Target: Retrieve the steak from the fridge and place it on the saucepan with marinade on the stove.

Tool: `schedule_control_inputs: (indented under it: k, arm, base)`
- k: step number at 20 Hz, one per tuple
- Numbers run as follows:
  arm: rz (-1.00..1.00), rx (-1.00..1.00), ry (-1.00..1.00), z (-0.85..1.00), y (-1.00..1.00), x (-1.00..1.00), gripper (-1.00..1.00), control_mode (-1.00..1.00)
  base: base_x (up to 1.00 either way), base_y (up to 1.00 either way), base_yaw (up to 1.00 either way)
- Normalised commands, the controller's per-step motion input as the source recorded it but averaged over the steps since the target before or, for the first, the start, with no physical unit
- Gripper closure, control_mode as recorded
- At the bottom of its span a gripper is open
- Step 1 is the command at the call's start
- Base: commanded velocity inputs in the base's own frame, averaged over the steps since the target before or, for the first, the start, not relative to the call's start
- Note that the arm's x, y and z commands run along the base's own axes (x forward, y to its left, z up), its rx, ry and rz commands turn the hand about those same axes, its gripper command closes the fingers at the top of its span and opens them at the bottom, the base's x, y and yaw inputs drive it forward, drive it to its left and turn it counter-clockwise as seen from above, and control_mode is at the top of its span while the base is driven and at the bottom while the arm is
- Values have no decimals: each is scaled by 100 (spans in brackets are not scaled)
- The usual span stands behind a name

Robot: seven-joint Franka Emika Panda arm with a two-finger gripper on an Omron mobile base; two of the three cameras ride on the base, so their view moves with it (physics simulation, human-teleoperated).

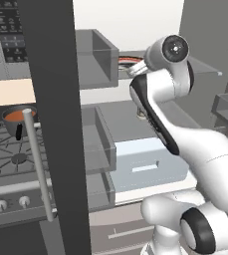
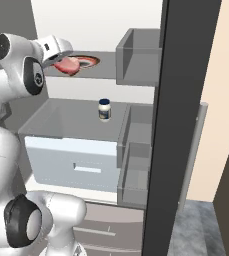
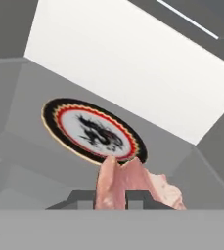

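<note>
Both fridge (image 2: pixel 61 120) doors stand open, and my arm reaches in to the upper shelf. The steak (image 2: pixel 66 65), a pinkish-red slab, hangs just above that shelf with my gripper (image 2: pixel 60 58) shut on it. In the hand view the steak (image 3: pixel 119 184) rises between the two finger tips of the gripper (image 3: pixel 110 199), just in front of a round plate (image 3: pixel 91 129) with a black and red rim. On the stove (image 1: pixel 6 152) to the left, the saucepan (image 1: pixel 18 116) holds orange-red liquid.
The open left fridge door (image 1: pixel 51 99) with its bar handle stands between the fridge interior and the stove. A small jar (image 2: pixel 104 109) sits on the lower shelf above a pale drawer (image 2: pixel 76 162). Door bins (image 2: pixel 138 62) flank the right side.
</note>
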Motion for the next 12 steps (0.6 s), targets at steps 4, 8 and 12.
schedule_control_inputs:
  k: [4, 8, 12]
  arm:
    - [0, 7, 0, 35, -49, -100, 100, -100]
    - [4, 6, 0, 5, -19, -100, 100, -100]
    - [13, 2, 2, -34, 3, -97, 100, -100]
  base:
    - [0, 0, 0]
    - [0, 0, 0]
    - [0, 0, 0]
